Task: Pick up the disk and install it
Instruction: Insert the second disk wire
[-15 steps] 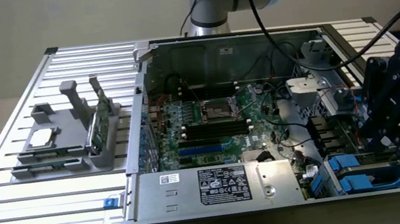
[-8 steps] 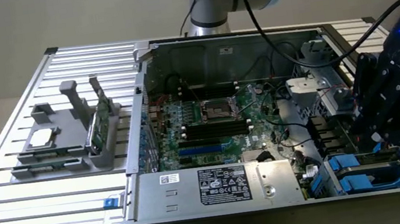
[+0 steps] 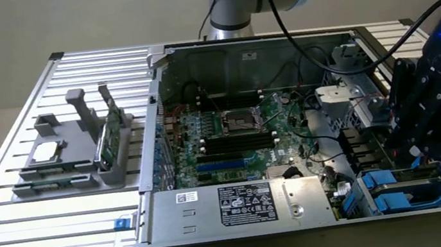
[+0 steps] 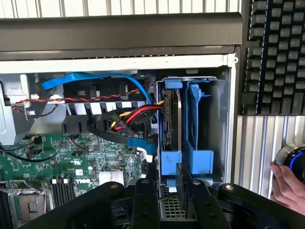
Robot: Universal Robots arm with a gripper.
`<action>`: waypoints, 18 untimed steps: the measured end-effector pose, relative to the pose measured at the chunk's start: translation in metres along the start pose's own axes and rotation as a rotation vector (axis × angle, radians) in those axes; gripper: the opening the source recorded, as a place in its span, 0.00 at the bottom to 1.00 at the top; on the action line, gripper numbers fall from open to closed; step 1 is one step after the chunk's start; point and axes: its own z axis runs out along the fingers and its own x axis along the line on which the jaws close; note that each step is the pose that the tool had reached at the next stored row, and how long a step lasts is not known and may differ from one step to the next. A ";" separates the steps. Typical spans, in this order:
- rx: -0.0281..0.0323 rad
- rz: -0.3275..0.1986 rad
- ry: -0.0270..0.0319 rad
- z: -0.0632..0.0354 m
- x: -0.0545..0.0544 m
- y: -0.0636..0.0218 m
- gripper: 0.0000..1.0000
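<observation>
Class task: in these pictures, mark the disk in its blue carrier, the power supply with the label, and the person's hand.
disk [image 4: 170, 114]: wrist view, on its dark edge between the carrier rails.
power supply [image 3: 241, 206]: exterior view, on its label.
person's hand [image 4: 287, 183]: wrist view, on the fingers.

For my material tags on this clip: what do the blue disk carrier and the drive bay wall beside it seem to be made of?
The blue disk carrier looks like moulded plastic: uniform saturated colour, soft sheen, chunky tabs. The grey drive bay wall appears to be bare sheet metal, matte and thin-edged, though a painted finish cannot be excluded.
</observation>
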 end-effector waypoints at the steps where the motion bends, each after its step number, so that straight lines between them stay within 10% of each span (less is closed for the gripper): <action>1: 0.0000 0.000 0.0001 0.0001 0.000 0.0000 0.31; 18: 0.0000 0.000 0.0001 0.0000 0.000 0.0000 0.31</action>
